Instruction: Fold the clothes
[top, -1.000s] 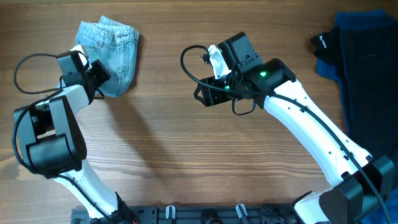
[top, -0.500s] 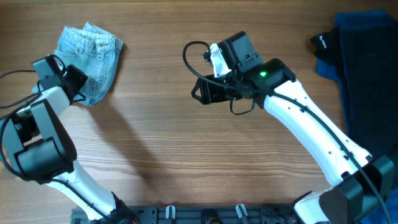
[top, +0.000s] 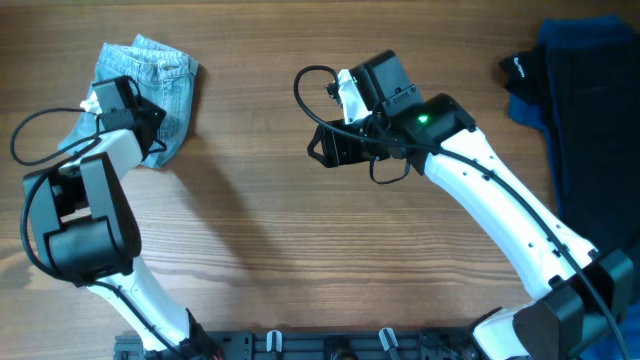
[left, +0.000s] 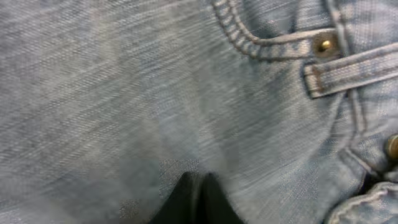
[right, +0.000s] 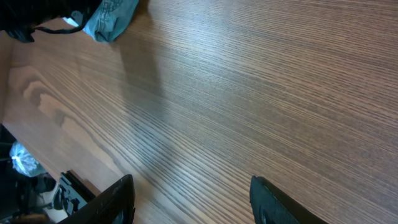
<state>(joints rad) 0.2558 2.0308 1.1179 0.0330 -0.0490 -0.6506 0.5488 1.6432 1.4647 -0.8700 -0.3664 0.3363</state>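
The light blue denim shorts (top: 160, 80) lie flat at the far left of the table. They fill the left wrist view (left: 155, 87), showing pocket stitching, a belt loop and rivets. My left gripper (top: 128, 103) sits over the shorts' left part. Its fingers (left: 198, 198) are together, with their tips against flat denim and no fold visible between them. My right gripper (top: 322, 148) is open and empty above bare wood near the table's middle, well right of the shorts. In the right wrist view its fingers (right: 193, 186) are spread wide, and the shorts (right: 112, 15) show far off.
A dark blue cloth (top: 595, 120) lies along the right edge, with a black garment bearing a small white logo (top: 520, 68) beside it. A black rail (top: 320, 345) runs along the table's front edge.
The left gripper first dragged the shorts leftward, then moved back right and up onto them. The shorts have stayed put in the last half second. The right arm has barely moved.
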